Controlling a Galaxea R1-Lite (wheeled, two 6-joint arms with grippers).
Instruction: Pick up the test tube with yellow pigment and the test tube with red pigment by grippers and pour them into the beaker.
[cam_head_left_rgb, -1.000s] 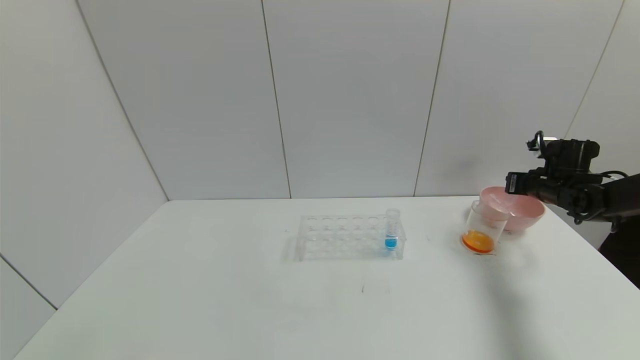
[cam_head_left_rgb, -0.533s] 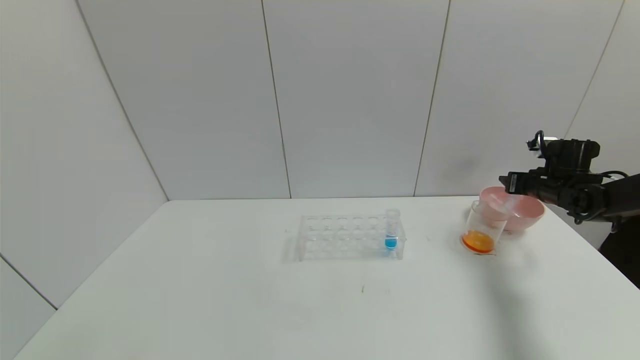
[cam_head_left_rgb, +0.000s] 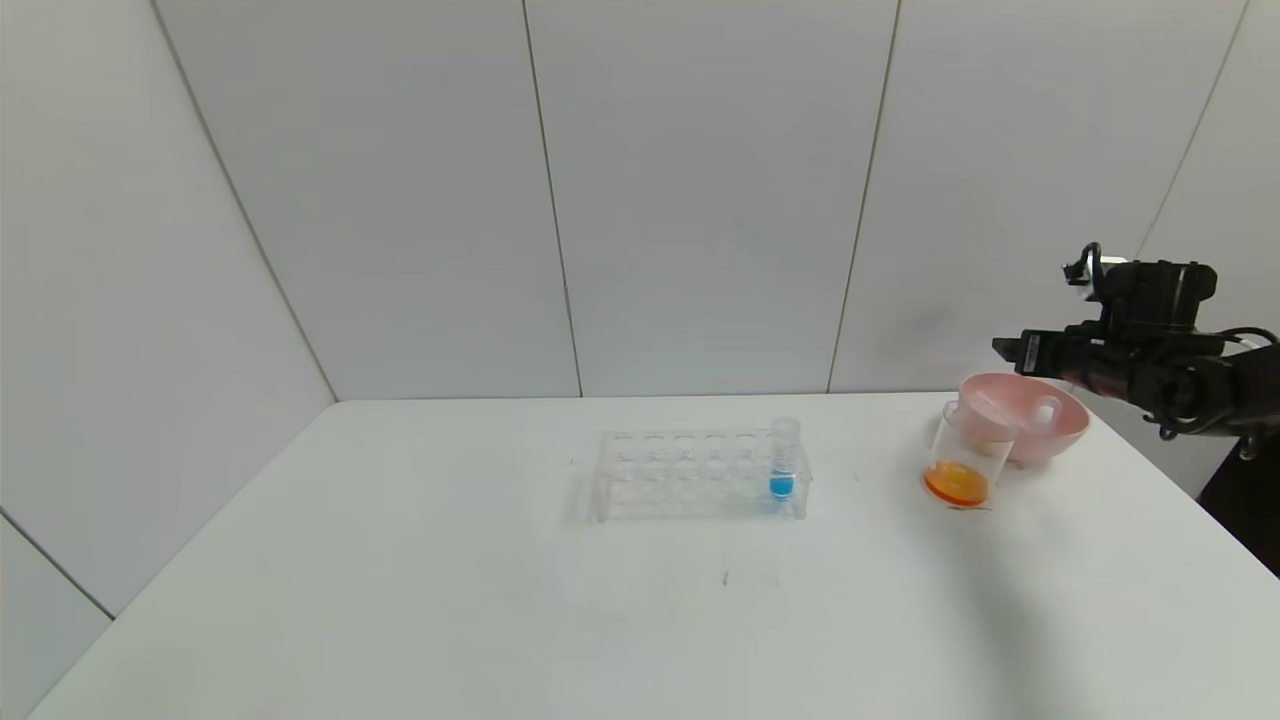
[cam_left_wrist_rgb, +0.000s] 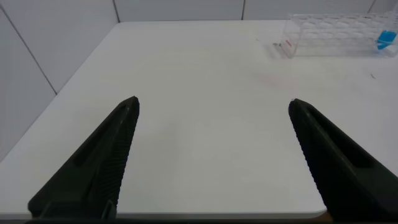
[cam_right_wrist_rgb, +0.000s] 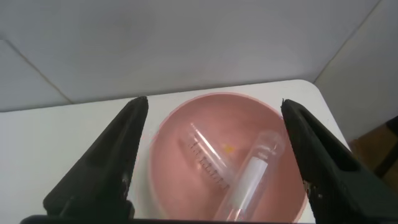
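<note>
Right hand (cam_right_wrist_rgb: 211, 155) spread wide, holding nothing, above pink bowl (cam_right_wrist_rgb: 174, 124) with two emptied tubes (cam_right_wrist_rgb: 249, 180)

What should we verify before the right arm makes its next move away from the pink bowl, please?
1. Right gripper fingers open, holding nothing: ok.
2. Two emptied tubes lying inside the pink bowl, clear of the fingers: ok.
3. Beaker upright beside the bowl, orange liquid at its bottom: ok.
4. Blue tube upright in the rack, untouched: ok.
5. Left gripper parked open over the near table edge, out of the way: ok.
6. Drips on the table near the beaker: cannot tell.
</note>
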